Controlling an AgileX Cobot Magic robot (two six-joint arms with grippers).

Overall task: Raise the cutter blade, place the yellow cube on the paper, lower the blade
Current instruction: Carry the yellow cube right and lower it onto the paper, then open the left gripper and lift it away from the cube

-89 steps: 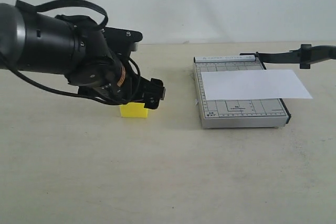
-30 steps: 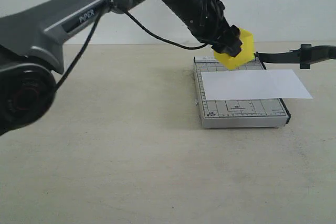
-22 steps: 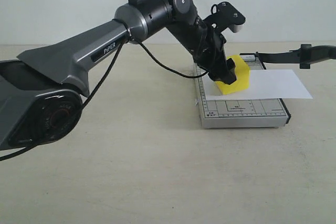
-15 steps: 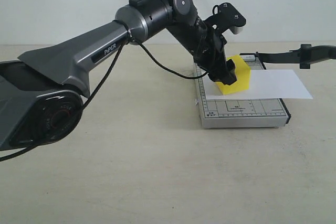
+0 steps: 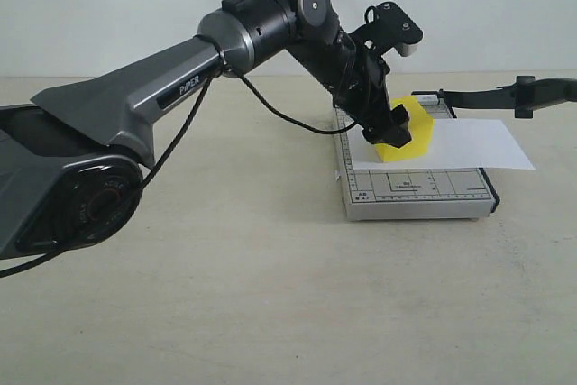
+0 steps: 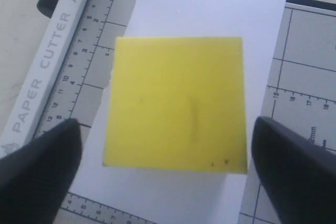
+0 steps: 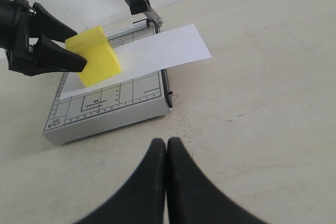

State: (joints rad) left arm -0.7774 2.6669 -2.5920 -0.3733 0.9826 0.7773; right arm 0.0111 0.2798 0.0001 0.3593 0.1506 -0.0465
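— Where's the cube (image 5: 417, 128) sitting?
— It's resting on the paper (image 5: 469, 143), over the trimmer (image 5: 424, 196). The left claw (image 6: 167, 127) is straddling it, fingers apart and not touching it. The right claw (image 7: 166, 148) is hanging pinched together, empty. The blade (image 5: 491, 95) is standing raised.

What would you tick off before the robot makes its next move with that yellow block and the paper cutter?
1. The yellow cube rests on the paper: ok.
2. The left fingers are open, off the cube: ok, a gap shows on each side.
3. The left fingers are away from the trimmer base: not ok, they flank the cube.
4. The cutter blade is raised: ok.
5. The cube is clear of the blade's side: ok, it sits at the paper's opposite end.
6. The right fingers are ready for the blade: not ok, shut and apart from it.
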